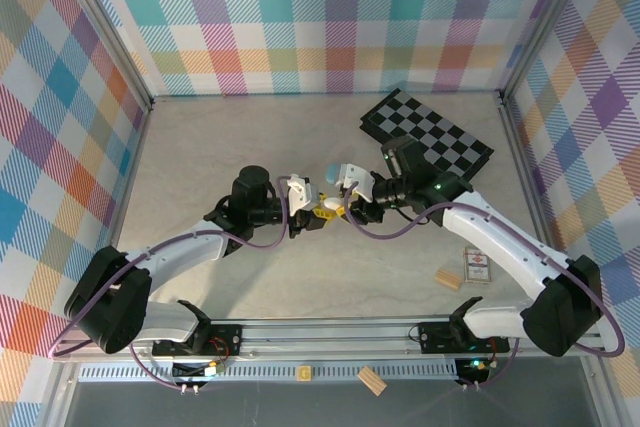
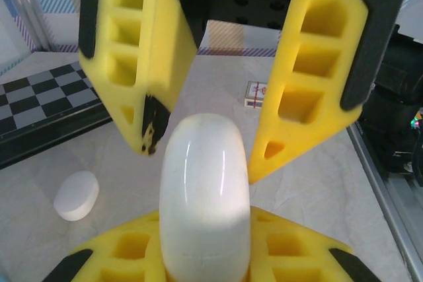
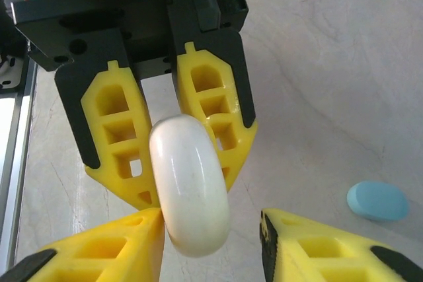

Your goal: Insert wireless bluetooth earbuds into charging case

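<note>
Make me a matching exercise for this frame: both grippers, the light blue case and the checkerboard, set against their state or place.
Things:
1. left gripper
2. right gripper
3. light blue case
4. checkerboard

States or places:
A. flat box at the back right of the table
B. open, fingers either side of the white case
C. shut on the white case
D. small oval lying near the grippers

Pairs: 1-C, 2-B, 3-D, 4-A
</note>
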You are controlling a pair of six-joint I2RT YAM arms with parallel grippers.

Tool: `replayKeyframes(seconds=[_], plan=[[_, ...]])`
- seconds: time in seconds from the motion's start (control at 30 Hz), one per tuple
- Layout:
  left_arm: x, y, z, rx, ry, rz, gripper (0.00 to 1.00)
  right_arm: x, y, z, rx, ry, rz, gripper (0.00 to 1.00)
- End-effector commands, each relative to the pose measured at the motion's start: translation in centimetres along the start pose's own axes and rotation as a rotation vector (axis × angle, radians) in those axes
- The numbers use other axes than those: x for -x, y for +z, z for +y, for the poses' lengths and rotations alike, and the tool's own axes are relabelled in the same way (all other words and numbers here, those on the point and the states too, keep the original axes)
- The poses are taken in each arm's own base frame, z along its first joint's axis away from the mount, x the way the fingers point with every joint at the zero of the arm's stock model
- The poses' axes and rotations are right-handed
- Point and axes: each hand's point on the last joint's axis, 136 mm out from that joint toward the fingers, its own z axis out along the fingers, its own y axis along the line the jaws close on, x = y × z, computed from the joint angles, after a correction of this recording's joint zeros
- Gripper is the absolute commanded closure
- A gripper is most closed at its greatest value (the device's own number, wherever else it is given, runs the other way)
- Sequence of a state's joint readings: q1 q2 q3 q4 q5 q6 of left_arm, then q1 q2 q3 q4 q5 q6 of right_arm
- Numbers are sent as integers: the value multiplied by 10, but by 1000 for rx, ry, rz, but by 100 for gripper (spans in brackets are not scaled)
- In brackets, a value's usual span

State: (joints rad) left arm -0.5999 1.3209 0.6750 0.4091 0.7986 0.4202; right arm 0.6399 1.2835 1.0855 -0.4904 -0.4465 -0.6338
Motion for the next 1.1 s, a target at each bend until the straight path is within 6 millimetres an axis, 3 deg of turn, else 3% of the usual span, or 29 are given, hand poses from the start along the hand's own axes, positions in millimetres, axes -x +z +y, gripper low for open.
replayKeyframes(seconds=[0.0, 0.07, 0.2, 0.3, 0.47, 0.5, 0.53, 0.63, 0.7, 0.8, 0.93, 1.07], plan=[[21, -4, -6, -46, 53, -45, 84, 11, -1, 2, 19, -45, -29, 58], [20, -3, -6, -48, 50, -42, 84, 12, 0, 3, 27, -47, -34, 61], [21, -3, -6, -50, 52, -45, 83, 10, 1, 3, 29, -49, -27, 79], [19, -3, -3, -29, 53, -41, 78, 11, 0, 2, 17, -50, -31, 82], [15, -5, 5, 45, 52, -61, 39, 7, 0, -15, -65, 31, -38, 86], [13, -6, 9, 73, 54, -69, 23, 5, -1, -21, -82, 64, -42, 86], [12, -7, 13, 106, 59, -81, 1, 2, -1, -27, -108, 98, -47, 86], [3, -13, 25, 224, 47, -105, 0, -12, -5, -55, -223, 264, -66, 86], [-10, -18, 34, 305, 31, -90, 0, -26, -8, -75, -294, 462, -93, 92], [-29, -22, 40, 370, 26, -50, 0, -48, -7, -93, -331, 729, -138, 91], [-49, -21, 39, 367, 27, 23, 0, -75, 3, -103, -340, 1012, -150, 90], [-57, -21, 40, 378, 6, 44, 0, -106, 22, -98, -320, 1278, -60, 90]])
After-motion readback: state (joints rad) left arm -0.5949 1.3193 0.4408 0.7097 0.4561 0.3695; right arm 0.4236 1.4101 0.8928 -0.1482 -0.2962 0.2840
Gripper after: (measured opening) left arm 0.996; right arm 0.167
